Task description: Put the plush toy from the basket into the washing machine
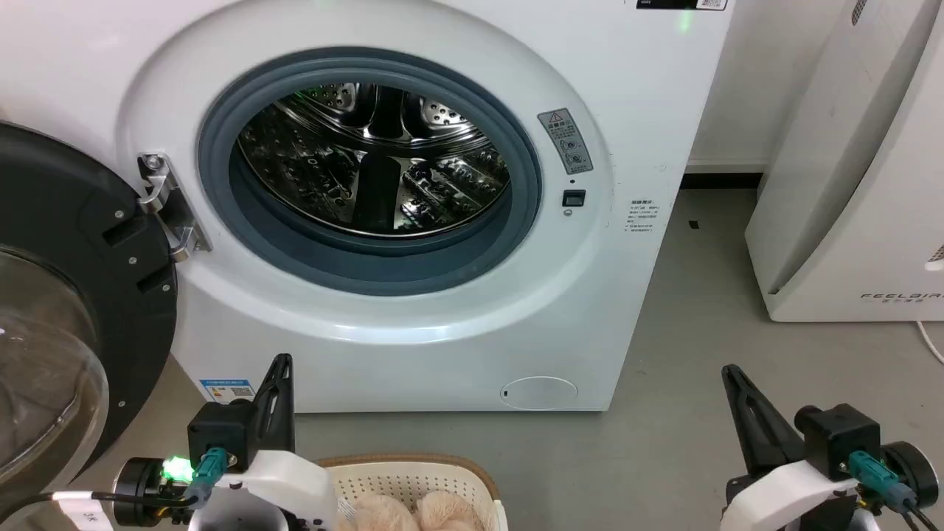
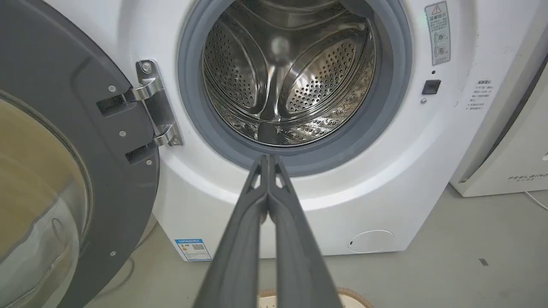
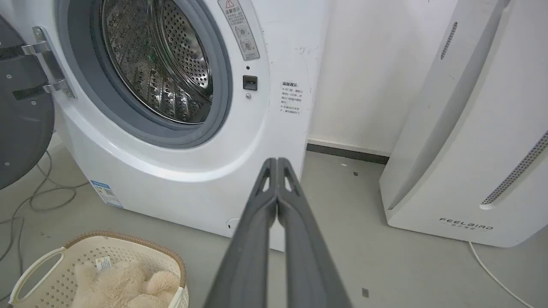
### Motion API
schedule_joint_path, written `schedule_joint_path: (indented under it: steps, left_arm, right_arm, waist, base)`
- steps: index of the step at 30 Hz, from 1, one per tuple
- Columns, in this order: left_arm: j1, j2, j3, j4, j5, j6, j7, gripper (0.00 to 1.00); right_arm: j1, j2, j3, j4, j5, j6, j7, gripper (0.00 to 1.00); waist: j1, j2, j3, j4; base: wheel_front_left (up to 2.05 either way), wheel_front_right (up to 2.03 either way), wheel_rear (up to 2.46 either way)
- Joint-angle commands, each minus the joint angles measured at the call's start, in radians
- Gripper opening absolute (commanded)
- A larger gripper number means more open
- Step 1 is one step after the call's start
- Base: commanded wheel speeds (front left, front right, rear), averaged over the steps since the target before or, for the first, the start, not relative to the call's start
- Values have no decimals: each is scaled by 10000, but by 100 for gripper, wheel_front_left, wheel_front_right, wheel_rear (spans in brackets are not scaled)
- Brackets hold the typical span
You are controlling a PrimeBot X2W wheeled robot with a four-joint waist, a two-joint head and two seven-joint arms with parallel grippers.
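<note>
Front-loader and basket, seen from the head and both wrists. The washing machine point(image 1: 413, 346) stood on the grey floor point(image 1: 686, 332) with its door point(image 1: 74, 243) swung fully open to the robot's left, hanging on a metal hinge point(image 1: 166, 206). Inside the grey gasket point(image 1: 369, 269), the perforated steel drum point(image 1: 376, 162) was in plain view.

The basket point(image 3: 128, 240) sat on the floor in front of the machine, well apart from the porthole and lower than it. The plush toy point(image 3: 124, 282) lay inside the basket, its shaggy cream fur bunched in the end nearer the robot. A paper label showed beside it.

The left gripper point(image 2: 269, 159) had its two dark fingers pressed together at the tips, held nothing, and pointed toward the lower edge of the gasket. In the head view its white wrist housing overlapped the basket's left edge.

The right gripper point(image 3: 277, 160) likewise had its fingers pressed together with nothing between them. It pointed at the machine's lower right corner.

A plain white appliance point(image 1: 848, 184) stood to the right of the machine, apart from it. A loose cable point(image 3: 43, 192) lay on the floor under the open door.
</note>
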Motion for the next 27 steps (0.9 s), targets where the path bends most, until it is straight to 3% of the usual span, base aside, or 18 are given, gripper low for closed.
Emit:
schedule_joint_path:
  steps: [1, 15, 16, 27]
  left_arm:
    - [139, 8, 24, -41, 26, -55, 3, 0]
    - [139, 8, 24, -41, 26, -55, 3, 0]
    - [0, 0, 0, 2, -1, 1, -2, 100]
    - [-74, 1, -122, 100, -120, 158, -186, 100]
  right_arm:
    - [-142, -4, -3, 24, -78, -7, 16, 0]
    - [-142, -4, -3, 24, -78, -7, 16, 0]
    - [0, 0, -2, -2, 3, 0, -3, 100]
    - [-7, 0, -107, -101, 372, 1, -185, 100]
  waist:
    - [0, 0, 0, 0]
    - [0, 0, 0, 0]
    - [0, 0, 0, 0]
    - [0, 0, 45, -6]
  base:
    - [0, 0, 0]
    - [0, 0, 0]
    - [0, 0, 0]
    - [0, 0, 0]
